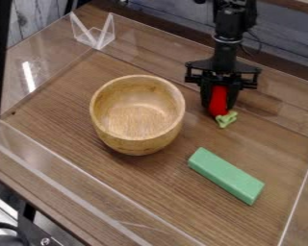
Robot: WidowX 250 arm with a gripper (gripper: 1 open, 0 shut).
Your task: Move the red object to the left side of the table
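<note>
Table (66, 183): we see dark brown wood grain, with clear acrylic walls.
On it: a wooden bowl (139, 113) left of centre; a flat green block (225, 175) near the front right.

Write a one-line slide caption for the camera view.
Gripper closed on the red object at the table's right side, beside a wooden bowl and a green block.
</note>
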